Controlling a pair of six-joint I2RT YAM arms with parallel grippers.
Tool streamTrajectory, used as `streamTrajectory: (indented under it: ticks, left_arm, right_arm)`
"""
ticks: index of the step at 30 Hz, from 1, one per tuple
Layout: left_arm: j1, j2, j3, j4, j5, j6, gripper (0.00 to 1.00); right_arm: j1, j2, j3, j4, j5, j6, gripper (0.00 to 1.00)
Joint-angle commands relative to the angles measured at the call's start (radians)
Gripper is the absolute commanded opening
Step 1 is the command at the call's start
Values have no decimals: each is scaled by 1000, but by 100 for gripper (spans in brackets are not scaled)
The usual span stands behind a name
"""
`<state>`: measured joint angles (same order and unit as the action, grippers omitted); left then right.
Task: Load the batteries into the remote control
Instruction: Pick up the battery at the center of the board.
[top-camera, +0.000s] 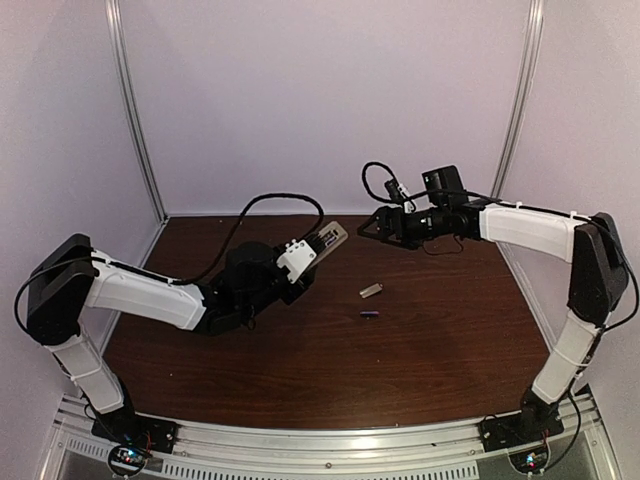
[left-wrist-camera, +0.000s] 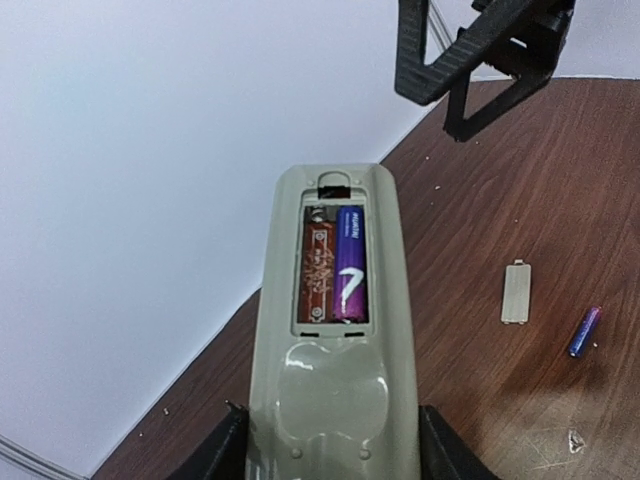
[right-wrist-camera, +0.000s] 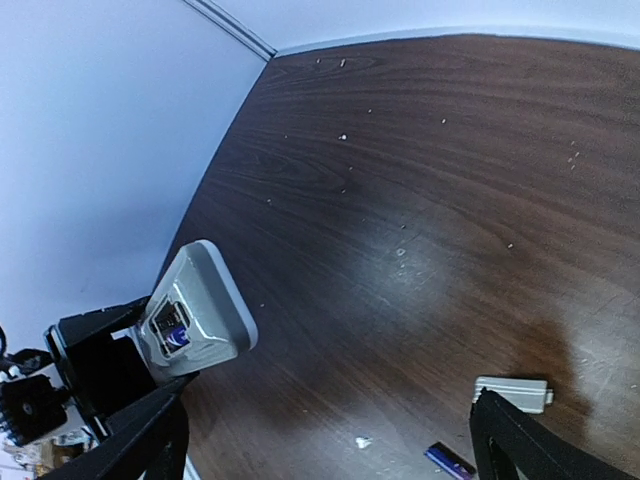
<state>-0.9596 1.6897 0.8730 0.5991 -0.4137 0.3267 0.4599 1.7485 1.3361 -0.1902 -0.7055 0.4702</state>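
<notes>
Where the remote control (left-wrist-camera: 335, 400) is: held off the table (top-camera: 450, 350), left of centre. Its grey-beige back faces upward, its near end is in the left gripper (top-camera: 312, 248), and its far end points toward the far right.
Battery bay (left-wrist-camera: 333, 268): uncovered, in the far half of the remote's back, with two slots side by side.
Fitted battery (left-wrist-camera: 349, 272): purple, lying lengthwise in the slot that is on the right in the left wrist view. The slot beside it shows a brown board.
Loose battery (top-camera: 369, 314): flat on the wood near the table's middle, to the right of the remote and nearer than it. Neither gripper touches it.
Cover piece (top-camera: 371, 291): small and beige, flat on the table just on the far side of the loose battery and apart from it.
Left gripper: clamped on the remote's two long edges, with a dark finger (left-wrist-camera: 215, 455) against each side of the casing.
Right gripper (top-camera: 375, 228): fingers spread wide with nothing between them. It hangs above the table just to the right of the remote's far end and does not touch it.
Table: dark brown wood, speckled with pale crumbs.
Walls (top-camera: 300, 90): plain and pale, on the left, far and right sides.
</notes>
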Motion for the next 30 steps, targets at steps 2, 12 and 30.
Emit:
streamTrajectory:
  ticks: [2,12,30]
  left_arm:
    - [22,-54,-43,-47,58,-90,0]
    - [38,-90,-115,-211,245,-163,0]
    - [65,-185,-159,-487,313,-233,0]
  right_arm:
    - [1,-111,-29,-234,173,-402,100]
    - [42,-192,-135,-312,341,-732,87]
    - [157,165,105,-506,307,-1046,51]
